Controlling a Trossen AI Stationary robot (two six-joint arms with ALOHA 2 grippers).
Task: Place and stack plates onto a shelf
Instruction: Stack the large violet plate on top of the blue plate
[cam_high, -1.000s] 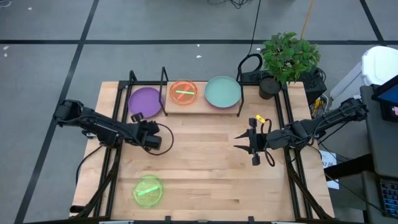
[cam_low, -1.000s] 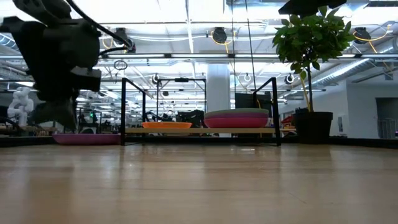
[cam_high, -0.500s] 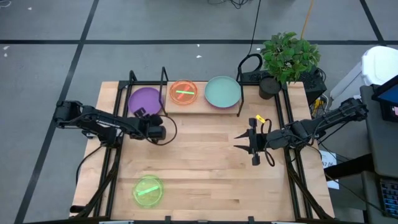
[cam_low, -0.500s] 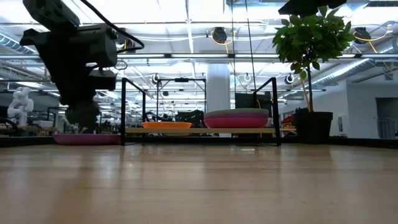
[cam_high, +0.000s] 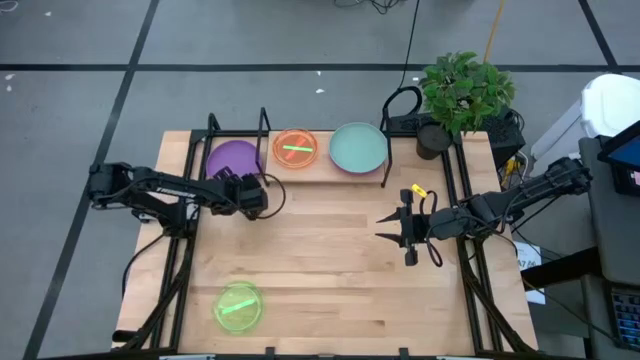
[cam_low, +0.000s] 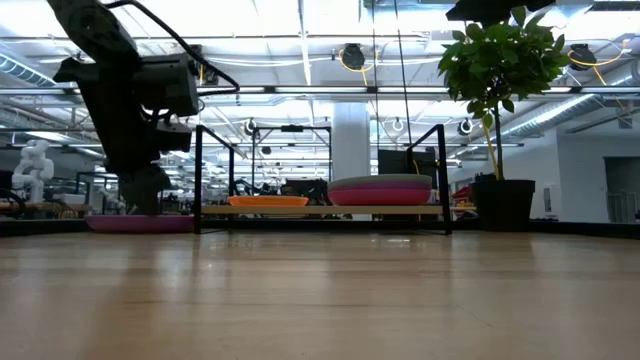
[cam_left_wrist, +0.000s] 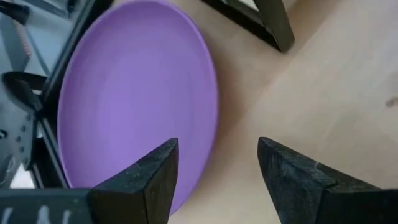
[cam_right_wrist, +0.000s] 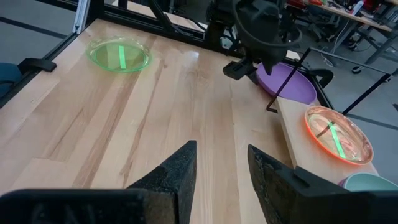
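From above: left gripper (cam_high: 238, 187) poised at purple plate's (cam_high: 232, 158) near rim, beside the shelf (cam_high: 325, 166). Table-level: plate flat on tabletop, not yet shelved. Left wrist: fingers (cam_left_wrist: 152, 171) spread wide, empty, likely for rim grasp. Right wrist: right gripper (cam_right_wrist: 219, 167) open, idle, mid-table.

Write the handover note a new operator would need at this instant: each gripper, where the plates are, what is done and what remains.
Left gripper: open, empty, poised at the edge of the round purple plastic plate, which lies on the table by the shelf's end.
Right gripper: open, empty, waiting over the table's right side.
Done: the light-wood shelf with black metal frames carries the translucent orange plate and a stack topped by the teal plate.
Left: the purple plate and the translucent green plate at the near edge.
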